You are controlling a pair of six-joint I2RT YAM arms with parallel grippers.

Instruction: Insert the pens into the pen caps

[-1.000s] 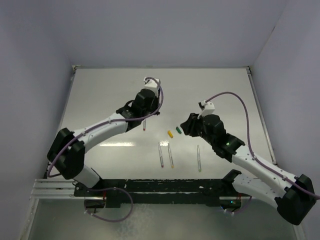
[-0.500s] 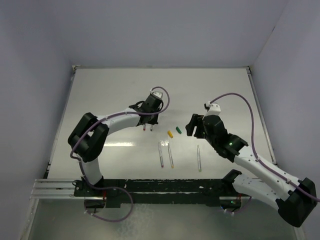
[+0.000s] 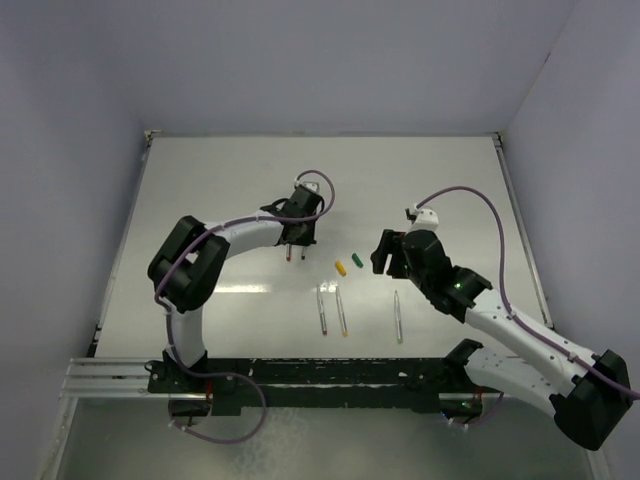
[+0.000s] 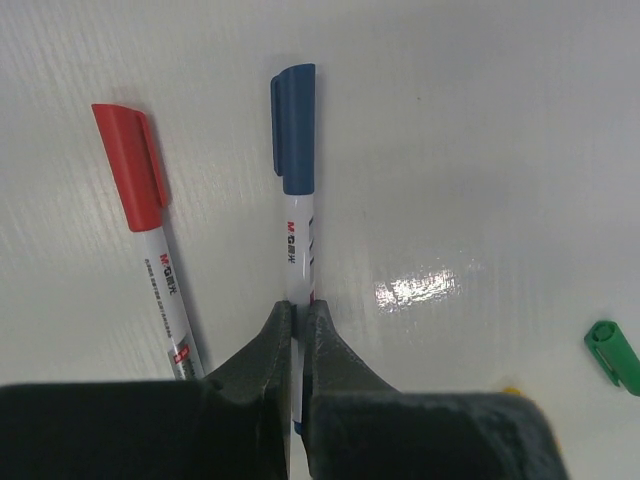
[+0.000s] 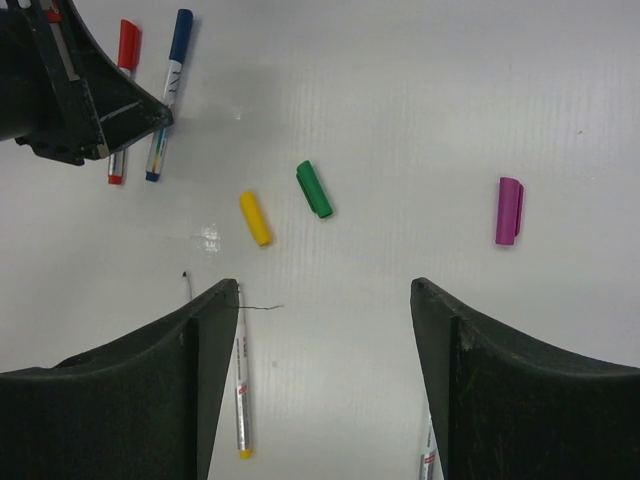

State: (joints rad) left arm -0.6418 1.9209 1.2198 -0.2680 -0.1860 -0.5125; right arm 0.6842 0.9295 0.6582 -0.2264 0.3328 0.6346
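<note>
Right wrist: right gripper [image 5: 322, 290] spread, the nearer arm.
Green cap [image 5: 314, 190] just ahead, long axis slanted; left gripper [image 4: 299, 312] clamps blue pen [image 4: 297, 205].

White table [image 3: 200, 180], red-capped pen [image 4: 152, 250], blue-capped pen [image 4: 296, 195], three loose caps [image 5: 314, 189], three uncapped pens [image 3: 341, 312]

**Q:** How did the tabletop [image 4: 480, 120] appear?

**A:** It was white, smooth and half-glossy, with a faint ribbed grain and one bright patch of glare.

**Q:** And the pens?

**A:** The blue-capped pen [image 4: 298, 210] and the red-capped pen [image 4: 150, 230] had smooth white printed barrels. Their caps looked like satin plastic, as did the loose green cap [image 5: 314, 189], yellow cap [image 5: 255, 218] and purple cap [image 5: 509, 210].

**Q:** The claws?

**A:** The left claw [image 4: 297, 330] and the right claw [image 5: 322, 288] showed dark, matt, faintly grainy plastic.
</note>
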